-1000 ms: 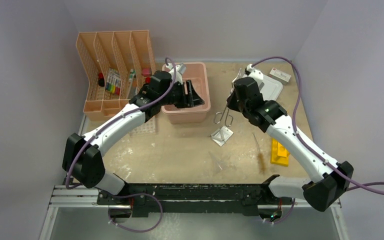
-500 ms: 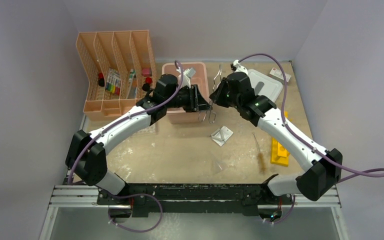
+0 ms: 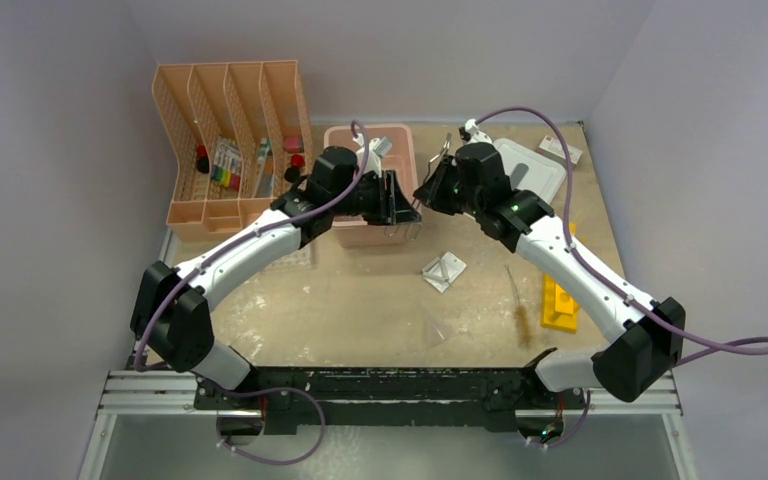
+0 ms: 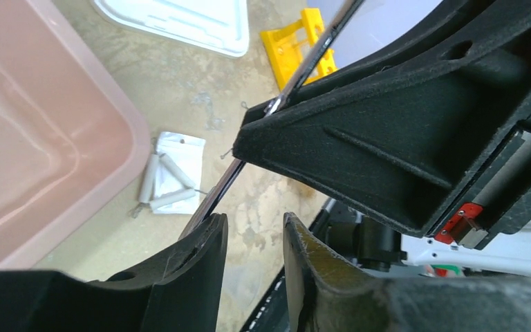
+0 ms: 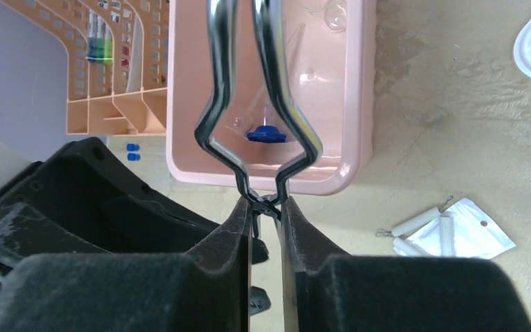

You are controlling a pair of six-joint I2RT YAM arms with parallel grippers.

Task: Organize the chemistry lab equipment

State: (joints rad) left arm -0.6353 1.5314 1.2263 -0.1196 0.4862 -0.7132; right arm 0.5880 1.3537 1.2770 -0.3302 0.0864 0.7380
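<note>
Since a second ago the right arm has shifted a little to the left near the upper centre of the overhead view. It has carried the metal forceps (image 5: 222, 41) to the right rim of the pink bin (image 3: 370, 238), where the left gripper (image 3: 400, 205) faces it. Over the last half second hardly anything shifts.

The right gripper (image 5: 264, 204) is pinched tight on the forceps at the narrow neck where the two steel arms meet. Those arms run up the right wrist view over the bin, straddling the clear blue-capped tube (image 5: 263, 133) that lies inside.

In the left wrist view the left gripper's fingers (image 4: 193, 277) stand narrowly parted with nothing between them. The steel shaft runs down to the outer edge of one finger (touching or merely beside, I cannot tell).

The step looks like either a hand-over or a drop into the bin. For a hand-over, the shaft should sit squarely between the left fingers before they close, and the right gripper should let go only once that grip is firm. For a drop, the whole tool needs to clear the rim first.

The small clear bag (image 3: 444, 270) and yellow holed rack (image 3: 558, 305) lie on the table (image 3: 360, 310), lower right of centre, not yet sorted.
</note>
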